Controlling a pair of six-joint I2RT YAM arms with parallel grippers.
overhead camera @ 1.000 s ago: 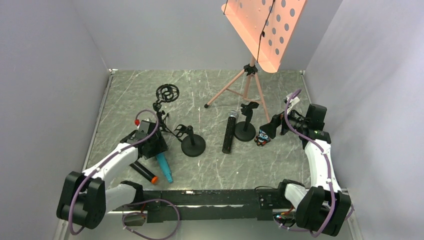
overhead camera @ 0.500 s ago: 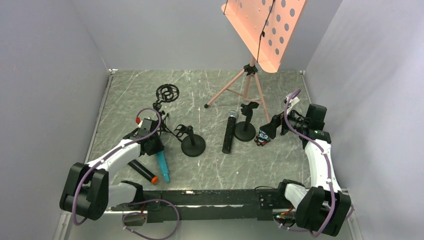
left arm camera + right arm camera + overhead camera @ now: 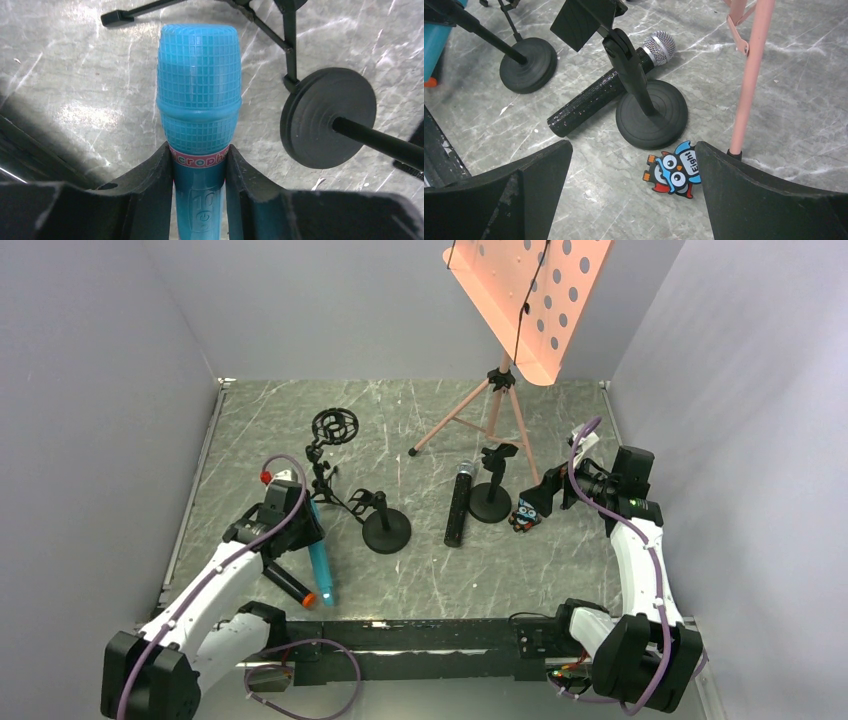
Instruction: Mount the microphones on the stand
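- Left gripper (image 3: 200, 159) is clamped on the teal microphone (image 3: 199, 95) just below its mesh head. I judge this leaves the handle free to slide into a clip.
- It appears lifted off the table, near the left round-base stand (image 3: 327, 117).
- Right gripper (image 3: 634, 150) is spread wide and empty, hovering above the owl figure (image 3: 674, 172).
- I count 3 microphones: the teal 1, the silver-headed black microphone (image 3: 604, 95) lying against the right round-base stand (image 3: 651, 117), and the orange-ended microphone (image 3: 288, 583) lying flat.
- I count 2 round-base stands, 1 ring-topped stand (image 3: 333, 427), and 1 pink music stand (image 3: 500, 400).
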